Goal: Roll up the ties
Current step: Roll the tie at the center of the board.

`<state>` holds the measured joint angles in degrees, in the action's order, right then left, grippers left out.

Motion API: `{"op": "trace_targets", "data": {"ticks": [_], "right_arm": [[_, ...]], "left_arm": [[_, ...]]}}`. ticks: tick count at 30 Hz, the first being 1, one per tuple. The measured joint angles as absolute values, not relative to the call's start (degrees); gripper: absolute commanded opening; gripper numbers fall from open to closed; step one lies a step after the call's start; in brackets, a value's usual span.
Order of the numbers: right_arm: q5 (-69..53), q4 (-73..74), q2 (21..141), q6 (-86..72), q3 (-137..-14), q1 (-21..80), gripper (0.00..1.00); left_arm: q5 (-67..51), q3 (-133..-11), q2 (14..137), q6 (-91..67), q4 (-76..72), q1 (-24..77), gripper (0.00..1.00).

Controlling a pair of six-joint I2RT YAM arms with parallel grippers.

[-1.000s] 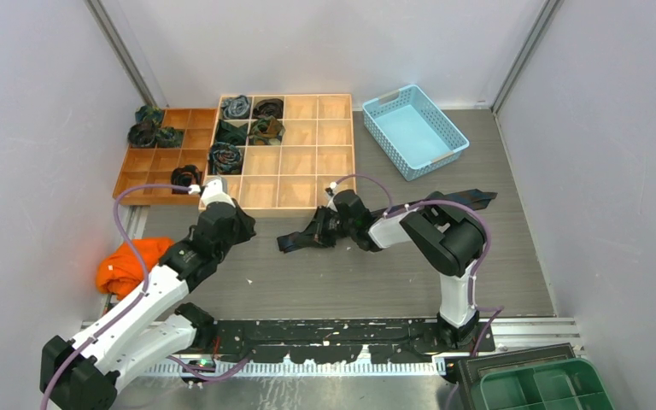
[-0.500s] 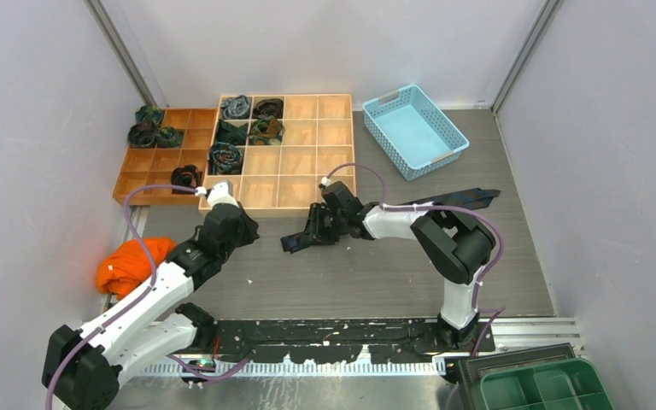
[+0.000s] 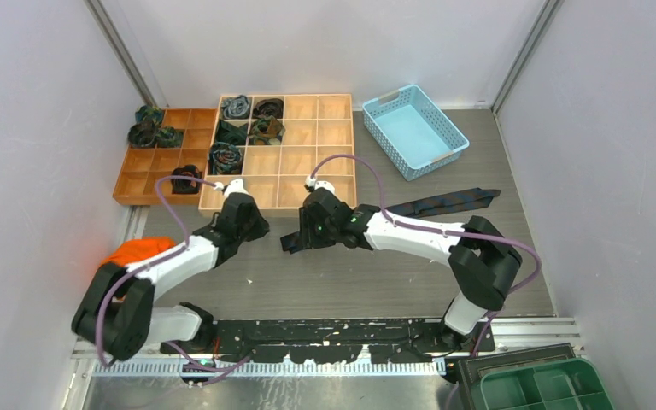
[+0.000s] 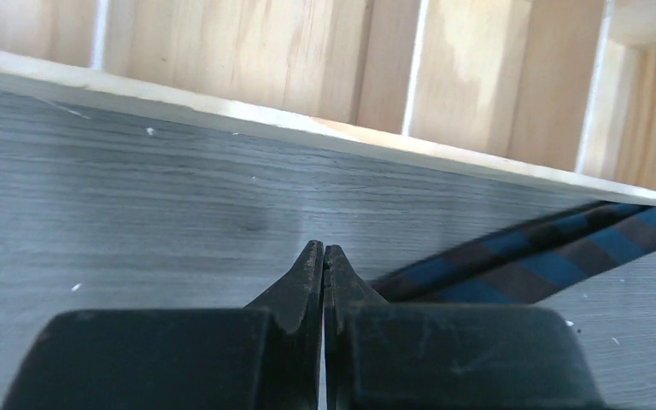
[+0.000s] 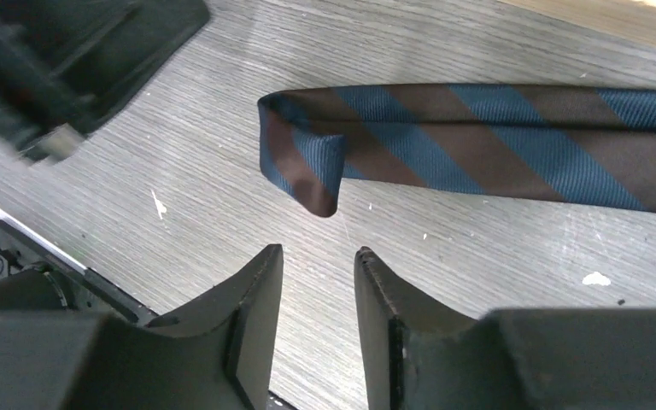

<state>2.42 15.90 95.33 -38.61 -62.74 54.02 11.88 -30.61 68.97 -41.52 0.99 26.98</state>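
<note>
In the top view, you see several rolled ties sitting as small coils in the upper left of the frame. Some are in the compartments of the pale wooden tray and some in the orange-brown tray to its left. This part of the work looks done. One striped tie lies flat on the tabletop, running from the centre of the frame toward the right, below the blue basket. The left claw and the right claw both stand near its left end, in the middle of the frame.

In the left wrist view, the left claw has its tips pressed together with nothing between them. The striped tie lies at the right of the frame, just beside the tips but not gripped. The rim of the pale wooden tray crosses the upper part.

In the right wrist view, the right claw is slightly spread and holds nothing. The striped tie lies across the upper part of the frame, apart from the tips. Only its left end is turned over in one small fold.

I judge that the roll of this tie is hardly begun. You must grip the folded end, wind the whole length and put the coil into a compartment.
</note>
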Motion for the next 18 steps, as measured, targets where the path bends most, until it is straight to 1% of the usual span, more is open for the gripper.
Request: {"op": "trace_targets", "data": {"ticks": [1, 2, 4, 10, 18], "right_arm": [[3.38, 16.47, 94.39, -38.68, -62.74, 54.63, 0.23], [3.75, 16.71, 94.06, -38.57, -62.72, 54.87, 0.16], [4.23, 16.64, 93.84, -39.0, -62.37, 55.13, 0.09], [3.42, 15.16, 95.02, -41.45, -57.56, 55.83, 0.06], [1.56, 9.89, 102.91, -43.53, -58.13, 56.62, 0.03]], "left_arm": [[10.63, -30.72, 71.64, -41.52, -0.67, 26.52, 0.0], [9.63, -30.85, 73.82, -41.54, -1.85, 26.22, 0.0], [7.29, -30.94, 78.06, -41.56, -4.73, 25.89, 0.0], [1.91, -30.94, 83.05, -42.04, -11.51, 25.85, 0.0], [-0.58, -30.92, 83.48, -42.81, -14.9, 25.85, 0.0]]}}
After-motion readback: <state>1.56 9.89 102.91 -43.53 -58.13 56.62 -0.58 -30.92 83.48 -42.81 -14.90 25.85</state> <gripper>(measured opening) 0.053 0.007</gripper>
